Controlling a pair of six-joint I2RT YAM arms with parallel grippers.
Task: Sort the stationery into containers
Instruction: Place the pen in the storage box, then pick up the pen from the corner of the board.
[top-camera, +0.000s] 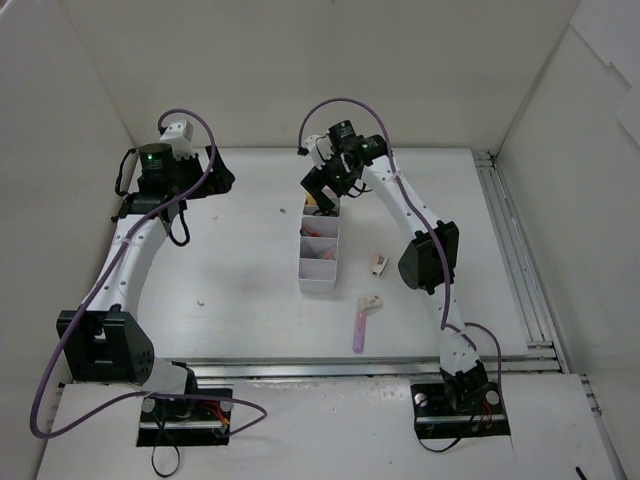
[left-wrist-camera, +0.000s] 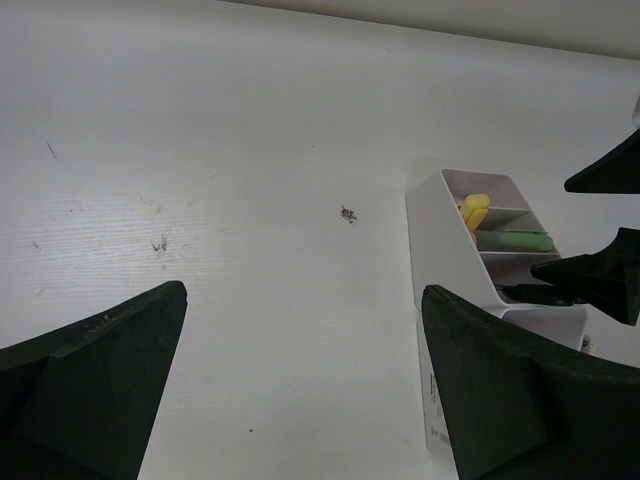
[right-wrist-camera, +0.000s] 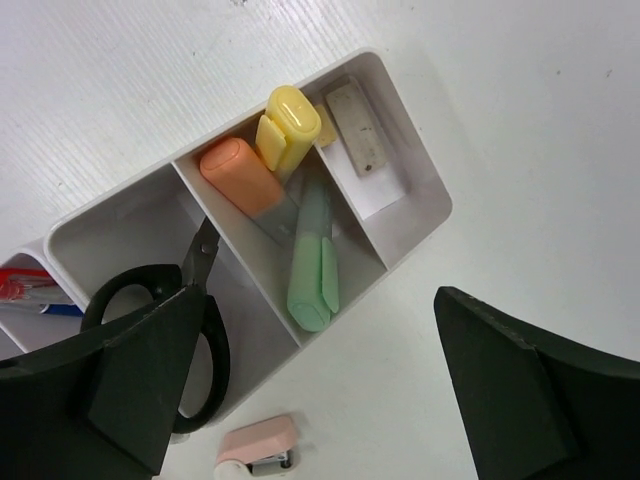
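The white organiser tray (top-camera: 318, 272) stands mid-table. In the right wrist view its wall (right-wrist-camera: 415, 235) shows, with a yellow highlighter (right-wrist-camera: 285, 125), an orange one (right-wrist-camera: 240, 175) and a green one (right-wrist-camera: 312, 262) in one compartment, and black-handled scissors (right-wrist-camera: 165, 330) in the compartment beside it. A white eraser (right-wrist-camera: 355, 130) lies in the end compartment. My right gripper (top-camera: 322, 198) hovers open and empty over the tray's far end (right-wrist-camera: 320, 390). My left gripper (top-camera: 222, 178) is open and empty over bare table left of the tray (left-wrist-camera: 300, 380). A purple highlighter (top-camera: 359, 328) lies on the table near the front.
A small pink-white item (top-camera: 379, 264) lies right of the tray and also shows in the right wrist view (right-wrist-camera: 258, 447). Another small pale item (top-camera: 371, 302) lies by the purple highlighter. White walls enclose the back and sides. A metal rail (top-camera: 510, 250) runs along the right.
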